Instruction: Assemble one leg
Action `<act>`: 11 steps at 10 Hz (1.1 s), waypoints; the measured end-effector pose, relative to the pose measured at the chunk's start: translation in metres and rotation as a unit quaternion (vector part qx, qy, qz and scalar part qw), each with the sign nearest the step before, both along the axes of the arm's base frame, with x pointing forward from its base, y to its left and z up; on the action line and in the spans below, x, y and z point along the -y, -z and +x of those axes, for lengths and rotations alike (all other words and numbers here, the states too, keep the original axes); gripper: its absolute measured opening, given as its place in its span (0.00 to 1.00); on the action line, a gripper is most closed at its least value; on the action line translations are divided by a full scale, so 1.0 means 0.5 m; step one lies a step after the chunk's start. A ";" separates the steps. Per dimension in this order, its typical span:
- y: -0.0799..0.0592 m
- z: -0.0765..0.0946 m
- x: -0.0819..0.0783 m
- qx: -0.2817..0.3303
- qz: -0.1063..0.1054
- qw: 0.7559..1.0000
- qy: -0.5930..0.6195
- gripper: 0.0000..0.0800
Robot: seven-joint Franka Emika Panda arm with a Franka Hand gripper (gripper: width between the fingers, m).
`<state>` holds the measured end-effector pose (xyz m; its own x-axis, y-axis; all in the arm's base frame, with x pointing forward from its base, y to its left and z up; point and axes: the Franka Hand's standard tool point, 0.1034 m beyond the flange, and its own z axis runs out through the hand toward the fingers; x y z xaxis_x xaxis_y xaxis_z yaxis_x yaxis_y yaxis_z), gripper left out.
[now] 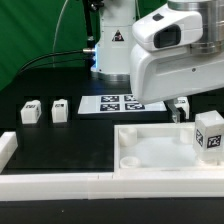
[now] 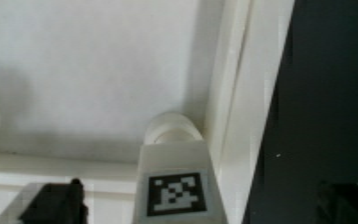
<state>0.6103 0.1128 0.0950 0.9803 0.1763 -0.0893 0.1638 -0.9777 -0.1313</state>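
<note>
One leg [image 1: 208, 135], a white post with a black-and-white tag, stands upright in the corner of the large white tray-like piece [image 1: 150, 150] on the exterior view's right. My gripper [image 1: 204, 110] hangs just over its top. In the wrist view the leg [image 2: 176, 170] sits between my two dark fingertips [image 2: 55, 202], with gaps on both sides. My gripper [image 2: 197, 205] is open and not gripping it. Two more legs [image 1: 31, 111] [image 1: 60, 109] stand on the black table at the exterior view's left.
The marker board [image 1: 122, 103] lies behind the tray-like piece. A low white rail [image 1: 50, 182] runs along the front and up the exterior view's left. The arm's base [image 1: 110, 45] stands at the back. The tray's rim [image 2: 247, 110] borders black table in the wrist view.
</note>
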 end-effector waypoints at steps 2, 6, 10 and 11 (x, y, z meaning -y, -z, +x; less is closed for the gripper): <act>0.000 0.000 0.000 0.000 0.000 1.000 0.000 0.81; 0.010 0.036 -0.007 0.002 0.004 1.000 0.001 0.81; 0.025 0.055 -0.004 0.008 0.005 1.000 0.001 0.81; 0.029 0.051 -0.003 0.010 0.005 1.000 0.001 0.75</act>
